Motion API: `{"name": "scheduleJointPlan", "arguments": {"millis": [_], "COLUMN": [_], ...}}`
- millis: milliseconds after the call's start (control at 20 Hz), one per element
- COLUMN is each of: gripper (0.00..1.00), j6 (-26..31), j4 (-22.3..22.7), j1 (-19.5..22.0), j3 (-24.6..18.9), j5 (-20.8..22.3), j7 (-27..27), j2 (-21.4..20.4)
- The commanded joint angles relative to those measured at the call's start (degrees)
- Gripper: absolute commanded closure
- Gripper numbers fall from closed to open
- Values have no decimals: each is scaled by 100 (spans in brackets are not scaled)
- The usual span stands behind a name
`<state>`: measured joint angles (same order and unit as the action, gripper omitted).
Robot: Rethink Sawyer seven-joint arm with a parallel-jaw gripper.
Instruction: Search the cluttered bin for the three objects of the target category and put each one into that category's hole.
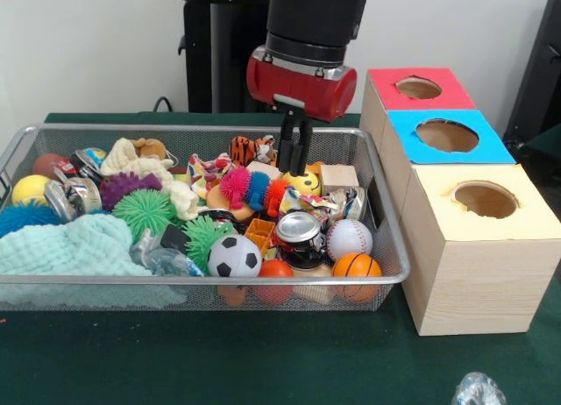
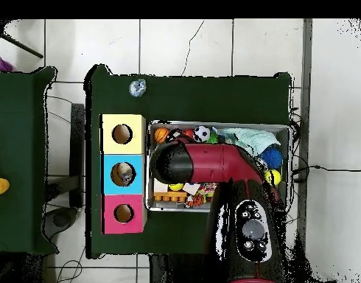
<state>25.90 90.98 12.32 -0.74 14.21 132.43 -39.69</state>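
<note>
The silver wire-mesh bin (image 1: pixel 202 130) is full of toys and sits left of the boxes; it also shows in the overhead view (image 2: pixel 286 147). My gripper (image 1: pixel 295 166) hangs over the bin's right part, shut and empty, just above the toys. One see-through wrinkly bottle (image 1: pixel 163 259) lies in the bin's front, beside the teal cloth (image 1: pixel 70 247). Another crumpled bottle (image 1: pixel 478 390) lies on the green table outside the bin; it also shows in the overhead view (image 2: pixel 138 88). Something glinting shows in the blue box's hole (image 2: pixel 124 174). The arm (image 2: pixel 213 162) hides the gripper from above.
Three wooden boxes with holes stand right of the bin: red (image 1: pixel 386 94), blue (image 1: pixel 408 146), yellow (image 1: pixel 473 273). Shiny cans (image 1: pixel 298 230) (image 1: pixel 66 197), a soccer ball (image 1: pixel 234 257), a baseball (image 1: pixel 349 238), a basketball (image 1: pixel 357 266) and spiky balls crowd the bin.
</note>
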Motion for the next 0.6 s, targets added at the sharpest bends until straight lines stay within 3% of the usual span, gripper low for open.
{"name": "scheduleJointPlan", "arguments": {"millis": [50, 150, 400, 600], "gripper": [100, 100, 100, 100], "j6": [-230, -275, -118, 28], "j4": [511, 523, 910, 1047], "j1": [-127, -269, -33, -175], "j3": [8, 155, -148, -132], "j5": [229, 263, -91, -222], "j7": [337, 441, 336, 495], "j2": [203, 116, -129, -218]}}
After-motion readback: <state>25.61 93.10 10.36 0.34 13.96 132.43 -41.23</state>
